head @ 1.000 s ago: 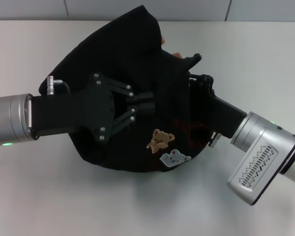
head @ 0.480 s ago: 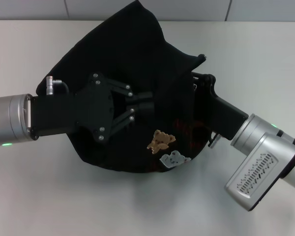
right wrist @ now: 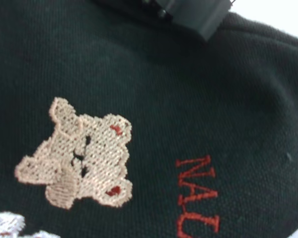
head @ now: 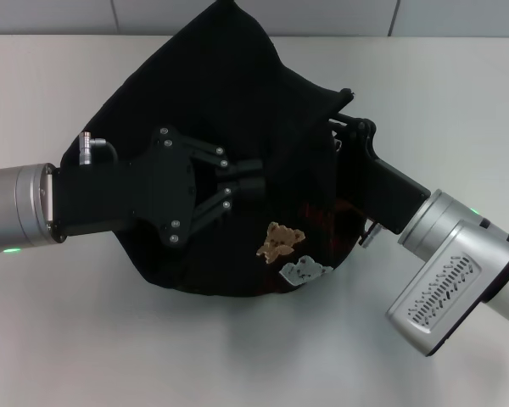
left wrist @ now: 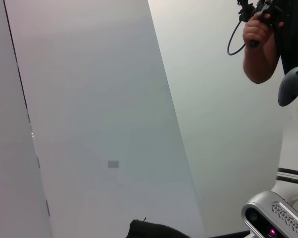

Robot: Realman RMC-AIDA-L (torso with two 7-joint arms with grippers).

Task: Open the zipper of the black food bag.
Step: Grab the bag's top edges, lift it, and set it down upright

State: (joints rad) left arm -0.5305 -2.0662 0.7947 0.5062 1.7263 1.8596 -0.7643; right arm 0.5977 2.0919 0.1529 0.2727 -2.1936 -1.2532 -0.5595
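On the white table, mid-frame: black food bag slumped, bear patch and white patch facing up. Left tool over the bag's middle, fingers close together in the fabric; grip not confirmable. Right tool at the bag's right edge, tips buried in cloth, state not discernible. Zipper not visible. Recommended: pin bag firmly with left, draw pull along the track, not upward, avoiding fabric bunching.
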